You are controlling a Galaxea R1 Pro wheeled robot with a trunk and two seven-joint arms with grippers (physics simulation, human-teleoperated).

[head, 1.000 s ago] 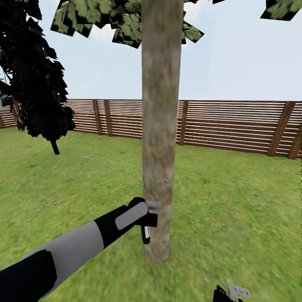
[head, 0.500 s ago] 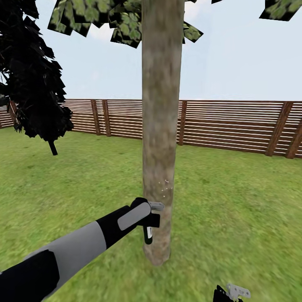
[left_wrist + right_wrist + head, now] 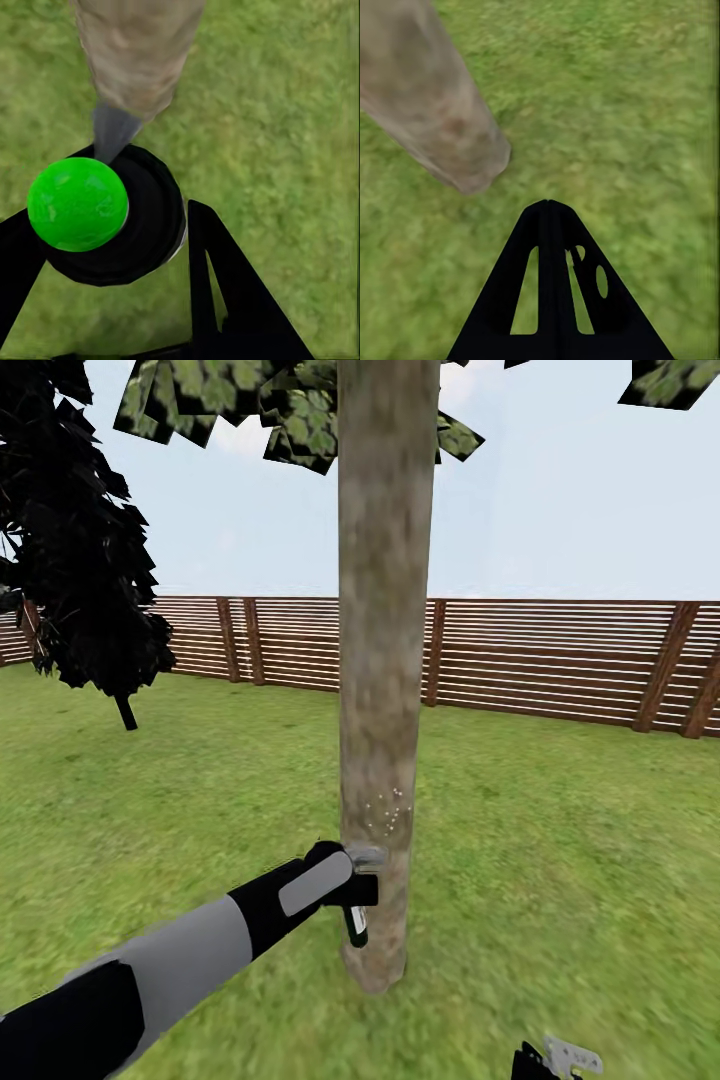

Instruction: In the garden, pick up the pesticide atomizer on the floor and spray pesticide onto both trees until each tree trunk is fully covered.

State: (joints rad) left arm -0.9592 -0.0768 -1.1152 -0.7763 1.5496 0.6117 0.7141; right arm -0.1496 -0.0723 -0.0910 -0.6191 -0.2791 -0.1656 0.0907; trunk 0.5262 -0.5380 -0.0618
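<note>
Left gripper (image 3: 358, 888) has dipped a bit lower in the last second, fingers clamped on the pesticide atomizer (image 3: 105, 214) right against the tree trunk (image 3: 380, 660). More white spray specks (image 3: 388, 812) showing, so coverage is probably building. Right gripper (image 3: 549, 217) idle, fingers pressed together.

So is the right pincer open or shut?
Shut and empty: in the right wrist view the right pincer has its two black fingers pressed into one point over grass.

No readable text, label, brand, number or sign is being observed in any view; nothing legible is being recorded on any surface shown.
</note>
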